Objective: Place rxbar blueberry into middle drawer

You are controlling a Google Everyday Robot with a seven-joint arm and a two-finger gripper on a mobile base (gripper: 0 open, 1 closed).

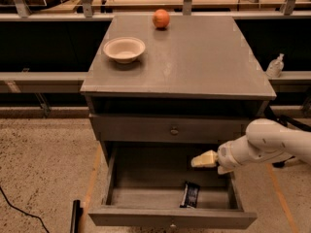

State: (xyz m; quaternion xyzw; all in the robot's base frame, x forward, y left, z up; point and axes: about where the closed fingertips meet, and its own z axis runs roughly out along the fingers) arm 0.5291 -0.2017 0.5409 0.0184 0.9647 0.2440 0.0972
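The rxbar blueberry (pixel 190 194), a small dark bar with pale print, lies flat on the floor of the pulled-out middle drawer (pixel 121 198), near its front right. My gripper (pixel 204 159) hangs over the drawer's right side, above and a little behind the bar, not touching it. Its pale fingers point left and hold nothing. The white arm reaches in from the right.
On the grey cabinet top (pixel 194 67) sit a pale bowl (pixel 124 49) at the left and a round orange fruit (pixel 161 19) at the back. The upper drawer front (pixel 174 129) is closed. A small bottle (pixel 275 65) stands on the ledge at right.
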